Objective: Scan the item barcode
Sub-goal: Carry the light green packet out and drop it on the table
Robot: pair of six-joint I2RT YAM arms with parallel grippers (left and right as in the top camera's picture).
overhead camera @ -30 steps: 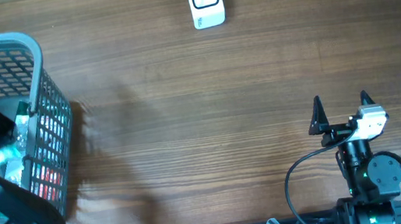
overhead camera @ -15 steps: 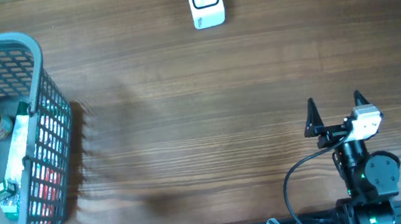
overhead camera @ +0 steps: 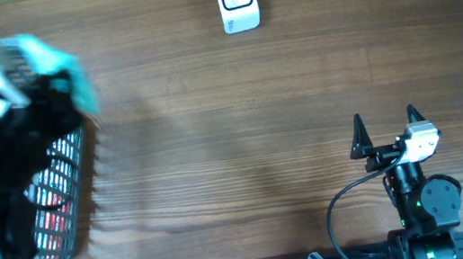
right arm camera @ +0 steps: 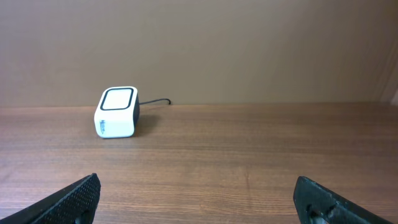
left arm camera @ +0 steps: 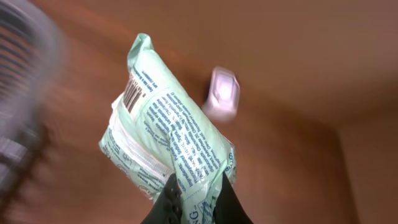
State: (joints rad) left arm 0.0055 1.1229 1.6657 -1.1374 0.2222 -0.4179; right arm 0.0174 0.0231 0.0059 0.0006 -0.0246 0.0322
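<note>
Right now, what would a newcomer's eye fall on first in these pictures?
The left gripper pinches a pale green packet, barcode showing, over the grey basket at left. The white scanner sits at the far edge, and the right gripper rests open at front right.

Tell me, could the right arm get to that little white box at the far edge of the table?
Probably yes. The right gripper stands open and empty, facing the white box, with only bare table between them. Whether the arm stretches that far, I cannot tell.
</note>
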